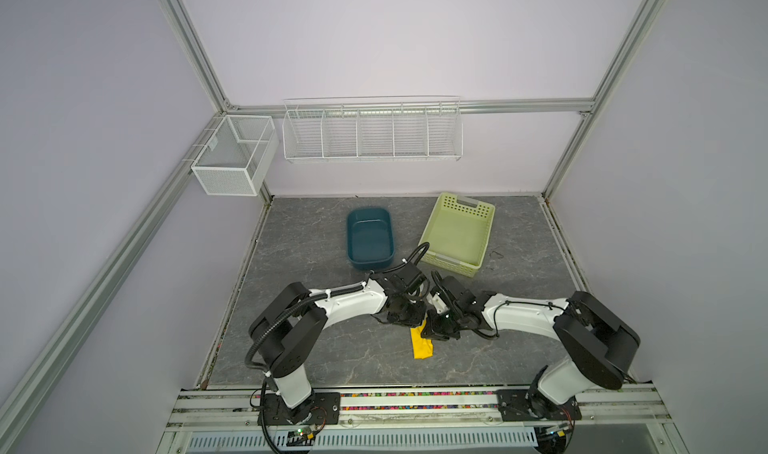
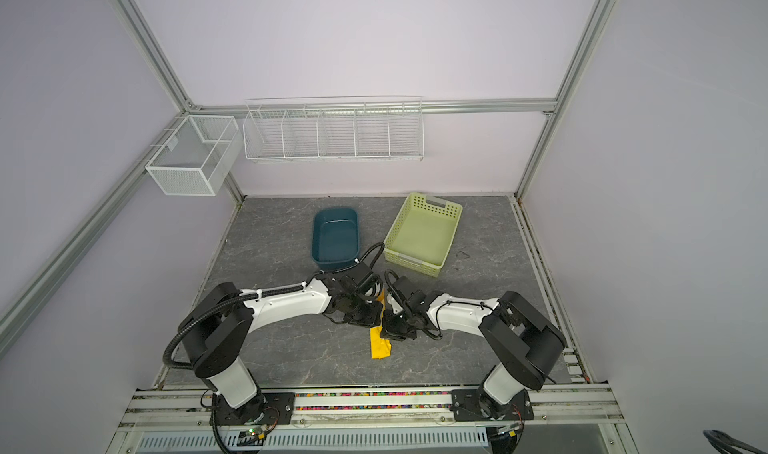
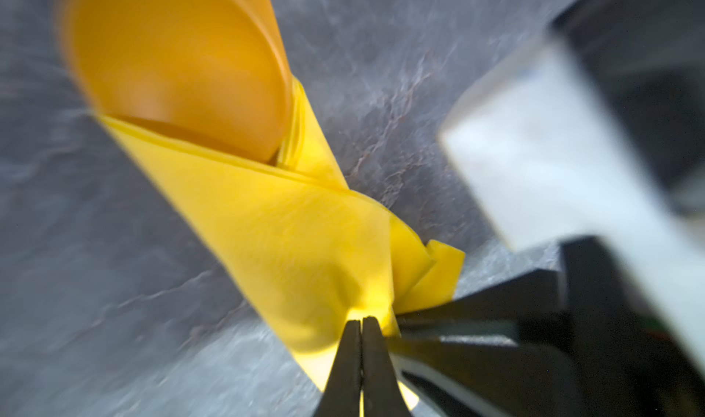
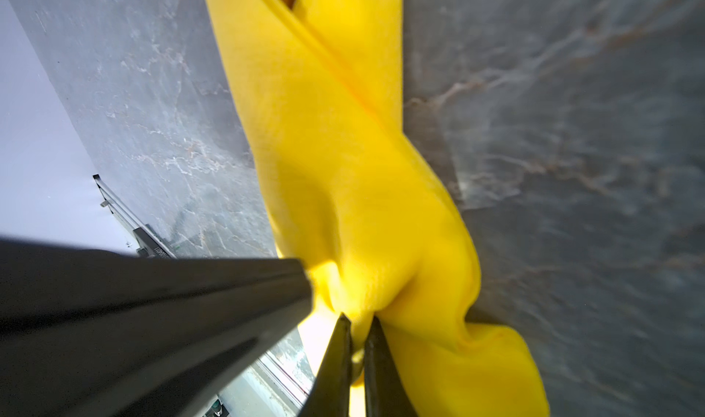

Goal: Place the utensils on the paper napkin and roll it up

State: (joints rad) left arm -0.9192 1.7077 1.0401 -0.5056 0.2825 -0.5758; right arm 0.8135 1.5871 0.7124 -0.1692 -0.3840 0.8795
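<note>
Pinching the rolled paper napkin (image 1: pixel 422 346) at mid-bench (image 1: pixel 332 356), the left fingers (image 3: pixel 345 365) press together on its thin edge and the right fingers (image 4: pixel 335 369) nip a bunched fold: soft, tearable paper round stiff, light orange utensils (image 3: pixel 179 64), best gripped, I reckon, at the layered seam.

Blue tub (image 1: pixel 370 240) beside grn basket (image 1: pixel 457 233); wire rack (image 1: pixel 372 134), mesh box (image 1: pixel 235 157) on walls.
</note>
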